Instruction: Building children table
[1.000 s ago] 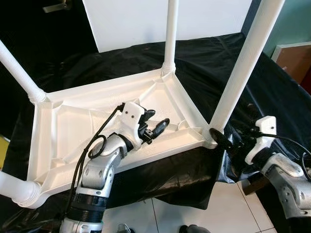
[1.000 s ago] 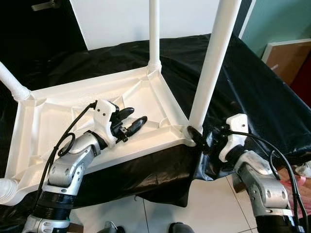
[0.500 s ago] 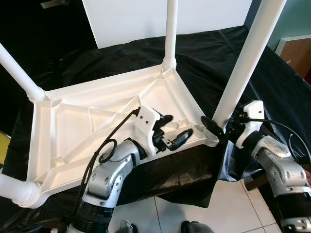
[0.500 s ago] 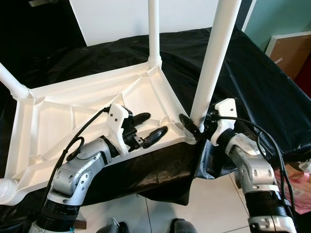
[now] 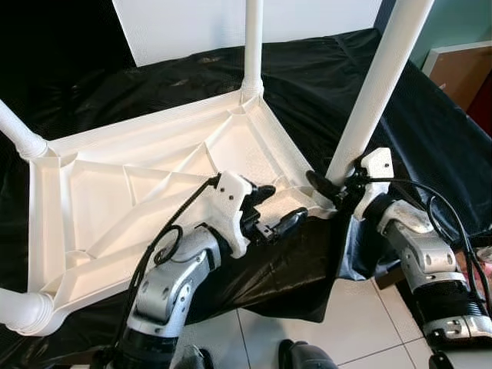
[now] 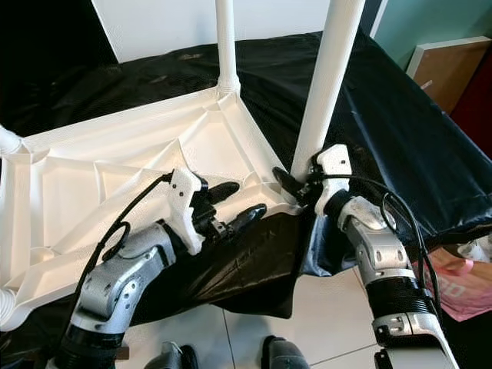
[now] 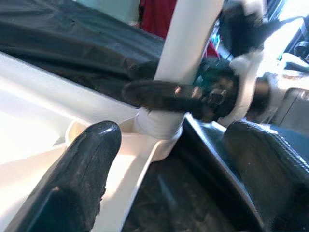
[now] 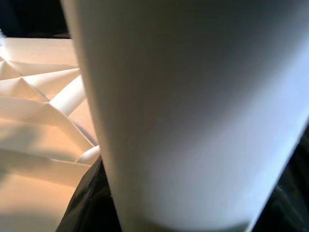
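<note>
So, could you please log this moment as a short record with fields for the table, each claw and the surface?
table: white plastic children's table, upside down, legs pointing up
near-right leg: white round leg, seated in its corner socket
right claw: right claw around that leg's base
left claw: left claw open, over the table's near edge beside that corner
surface: black sheet under the table
</note>
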Controlling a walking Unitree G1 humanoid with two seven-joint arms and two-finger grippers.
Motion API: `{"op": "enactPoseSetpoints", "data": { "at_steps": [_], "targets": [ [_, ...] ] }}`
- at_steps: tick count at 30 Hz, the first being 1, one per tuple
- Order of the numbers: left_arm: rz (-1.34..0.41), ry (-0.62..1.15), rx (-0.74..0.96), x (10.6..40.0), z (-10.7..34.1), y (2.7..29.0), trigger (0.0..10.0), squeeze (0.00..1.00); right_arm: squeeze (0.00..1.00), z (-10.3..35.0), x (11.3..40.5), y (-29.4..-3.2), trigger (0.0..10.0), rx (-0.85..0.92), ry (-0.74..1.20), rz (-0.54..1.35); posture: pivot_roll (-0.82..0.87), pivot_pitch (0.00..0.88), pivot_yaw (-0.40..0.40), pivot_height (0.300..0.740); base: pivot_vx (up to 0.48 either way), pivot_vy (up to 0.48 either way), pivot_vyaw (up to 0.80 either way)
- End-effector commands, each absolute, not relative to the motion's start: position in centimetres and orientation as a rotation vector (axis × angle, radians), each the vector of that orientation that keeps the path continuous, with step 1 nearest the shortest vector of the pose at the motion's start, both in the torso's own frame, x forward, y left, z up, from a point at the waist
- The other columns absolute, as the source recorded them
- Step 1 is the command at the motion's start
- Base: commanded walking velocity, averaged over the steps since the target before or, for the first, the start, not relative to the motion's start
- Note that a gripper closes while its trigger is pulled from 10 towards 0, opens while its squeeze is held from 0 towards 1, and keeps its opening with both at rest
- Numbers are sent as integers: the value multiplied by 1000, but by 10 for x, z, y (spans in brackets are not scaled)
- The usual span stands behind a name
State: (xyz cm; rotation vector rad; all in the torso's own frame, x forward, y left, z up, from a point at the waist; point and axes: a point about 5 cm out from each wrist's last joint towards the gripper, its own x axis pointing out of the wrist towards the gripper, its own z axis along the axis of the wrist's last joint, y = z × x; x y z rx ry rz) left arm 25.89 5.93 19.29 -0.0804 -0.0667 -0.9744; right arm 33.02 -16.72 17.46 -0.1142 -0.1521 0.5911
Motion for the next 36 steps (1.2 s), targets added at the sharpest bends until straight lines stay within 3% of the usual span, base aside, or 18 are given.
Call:
{"op": "enactPoseSetpoints", "data": {
  "at_steps": [1, 14, 19, 32, 33, 36],
  "targets": [
    [-968, -55, -70, 257, 190, 59, 10000, 0, 0, 164, 331, -162, 10000, -98, -99, 568, -122, 169, -33, 740, 0, 0, 0],
    [-923, -82, -68, 259, 193, 62, 10000, 0, 0, 151, 323, -140, 10000, -23, -86, 227, -106, 121, -60, 740, 0, 0, 0],
    [-901, -92, -69, 261, 194, 60, 10000, 0, 0, 141, 315, -130, 10000, 23, -71, -37, -105, 111, -62, 740, 0, 0, 0],
    [-908, -107, -56, 266, 198, 58, 10000, 0, 0, 139, 308, -137, 10000, 42, -99, -89, -102, 92, -27, 740, 0, 0, 0],
    [-909, -103, -49, 266, 196, 58, 10000, 0, 1000, 141, 307, -139, 10000, 48, -124, -61, -98, 93, -26, 740, 0, 0, 0],
    [-905, -99, -43, 267, 196, 60, 10000, 0, 1000, 145, 304, -141, 10000, 54, -165, -11, -97, 93, -22, 740, 0, 0, 0]
  ]
}}
